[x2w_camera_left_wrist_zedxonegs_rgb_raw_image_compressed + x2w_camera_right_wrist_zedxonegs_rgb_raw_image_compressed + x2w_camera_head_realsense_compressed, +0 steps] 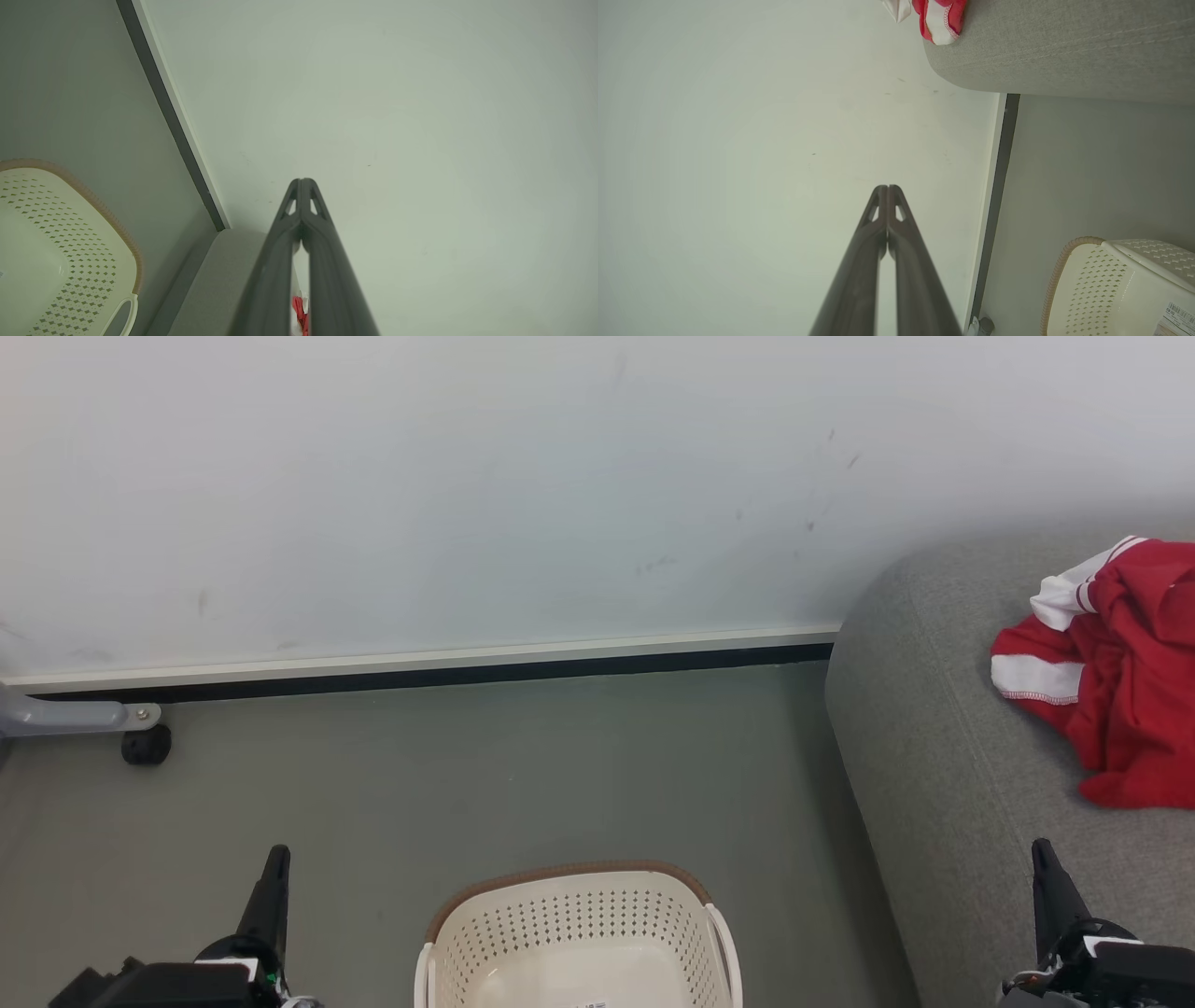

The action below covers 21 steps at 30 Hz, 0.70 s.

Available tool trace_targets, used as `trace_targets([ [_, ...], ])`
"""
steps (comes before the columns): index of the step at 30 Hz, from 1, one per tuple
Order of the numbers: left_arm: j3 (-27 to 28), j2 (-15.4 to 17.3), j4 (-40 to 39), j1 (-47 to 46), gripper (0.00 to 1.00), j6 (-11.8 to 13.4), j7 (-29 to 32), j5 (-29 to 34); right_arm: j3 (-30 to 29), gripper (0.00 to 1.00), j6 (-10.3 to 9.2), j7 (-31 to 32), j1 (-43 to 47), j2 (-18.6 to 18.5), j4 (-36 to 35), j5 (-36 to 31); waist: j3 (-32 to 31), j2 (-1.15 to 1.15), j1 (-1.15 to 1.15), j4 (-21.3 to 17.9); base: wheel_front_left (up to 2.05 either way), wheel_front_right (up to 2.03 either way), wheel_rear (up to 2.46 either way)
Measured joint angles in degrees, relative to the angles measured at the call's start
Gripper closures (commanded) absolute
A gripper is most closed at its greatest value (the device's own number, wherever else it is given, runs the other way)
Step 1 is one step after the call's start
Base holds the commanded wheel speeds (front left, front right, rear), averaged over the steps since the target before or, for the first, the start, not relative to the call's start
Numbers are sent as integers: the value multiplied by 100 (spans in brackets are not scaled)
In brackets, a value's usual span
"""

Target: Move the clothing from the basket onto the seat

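Resting at the bottom corners of the head view, the left gripper (277, 855) at lower left and the right gripper (1043, 851) at lower right both have their fingers pressed together on nothing, tips pointing up the frame. Between them, at bottom centre, the basket (560, 875) stands on the grey floor (448, 775). The part of its inside that shows is bare but for a small label. Further up on the right, the seat (924, 747) carries the clothing (1134, 700), a crumpled red heap with white trim. The right edge of the frame cuts it off, so I cannot tell whether it is one garment or two. The fabric looks light, limp and thin, so it should drape and trail when lifted rather than slip or break. A raised fold near the white cuff at the heap's upper left would probably suit a pinch best. Beyond, the pale wall (467, 476) runs across the top of the frame.
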Motion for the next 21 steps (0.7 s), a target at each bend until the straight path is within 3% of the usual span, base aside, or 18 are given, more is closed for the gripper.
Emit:
trace_targets([
  [21, 0, 0, 0, 0, 100, -1, 0, 0, 0, 100, 0, 0, 0, 0, -2, 0, 0, 0, 0, 0, 0, 0, 0],
])
